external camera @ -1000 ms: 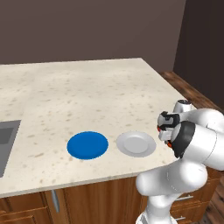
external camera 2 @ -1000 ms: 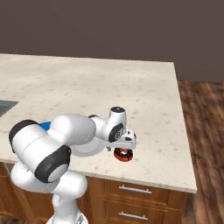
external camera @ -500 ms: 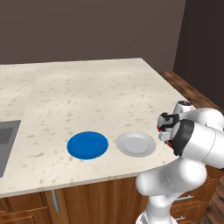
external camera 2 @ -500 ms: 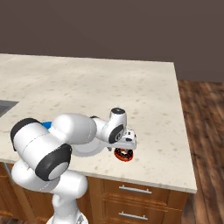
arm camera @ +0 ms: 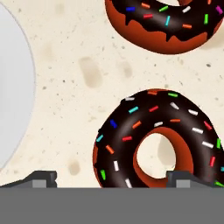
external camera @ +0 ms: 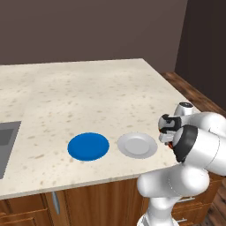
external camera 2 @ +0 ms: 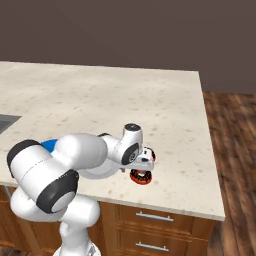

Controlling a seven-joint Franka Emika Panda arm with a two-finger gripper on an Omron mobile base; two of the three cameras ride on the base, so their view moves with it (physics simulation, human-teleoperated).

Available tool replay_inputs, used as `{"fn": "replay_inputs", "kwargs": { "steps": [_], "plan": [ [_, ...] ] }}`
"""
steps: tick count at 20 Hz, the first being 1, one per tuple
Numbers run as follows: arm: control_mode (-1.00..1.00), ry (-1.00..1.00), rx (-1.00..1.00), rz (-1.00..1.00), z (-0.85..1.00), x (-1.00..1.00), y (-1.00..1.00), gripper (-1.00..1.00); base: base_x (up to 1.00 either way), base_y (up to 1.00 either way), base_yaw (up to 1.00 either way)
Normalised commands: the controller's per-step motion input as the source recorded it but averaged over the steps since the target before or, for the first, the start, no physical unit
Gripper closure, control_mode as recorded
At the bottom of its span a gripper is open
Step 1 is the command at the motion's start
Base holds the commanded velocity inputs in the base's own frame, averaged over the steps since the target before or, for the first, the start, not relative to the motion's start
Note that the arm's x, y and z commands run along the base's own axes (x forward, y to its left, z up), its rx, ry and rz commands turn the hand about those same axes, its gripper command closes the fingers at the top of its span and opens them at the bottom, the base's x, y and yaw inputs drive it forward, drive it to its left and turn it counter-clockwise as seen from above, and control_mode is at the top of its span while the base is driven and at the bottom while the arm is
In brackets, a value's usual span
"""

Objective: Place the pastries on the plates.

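Observation:
Two pastries with chocolate icing and sprinkles lie on the counter right of the grey-white plate (external camera: 137,145). In the hand view the nearer pastry (arm camera: 127,131) sits just ahead of my fingertips (arm camera: 40,178), and the other pastry (arm camera: 166,26) lies beyond it. My gripper (arm camera: 113,178) hangs low over the nearer one, jaws wide open and holding nothing. From the right base view the gripper (external camera 2: 143,165) is directly above a pastry (external camera 2: 141,177). The blue plate (external camera: 88,146) lies left of the grey-white one, whose rim (arm camera: 13,83) shows beside the pastries. Both plates are bare.
The pastries lie close to the counter's front edge (external camera 2: 165,207) and near its right end. A sink corner (external camera: 6,141) is at the far left. Wide bare counter (external camera: 88,92) stretches behind the plates. Drawers (external camera 2: 150,220) are below.
The hand has sunk slightly toward the nearer pastry. The jaws stay wide open, and the pastries and plates have not moved.

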Motion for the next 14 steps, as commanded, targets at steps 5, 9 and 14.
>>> {"fn": "replay_inputs", "kwargs": {
  "steps": [5,9,14],
  "plan": [
    [-1.0,-0.03,0.0,0.0,0.0,0.0,0.21,-1.0,0.0,0.0,0.0],
    [-1.0,-0.04,0.0,0.0,-0.03,0.0,0.06,-1.0,0.0,0.0,0.0],
    [-1.0,-0.06,0.0,0.0,-0.12,0.0,0.0,-1.0,0.0,0.0,0.0]
  ]
}}
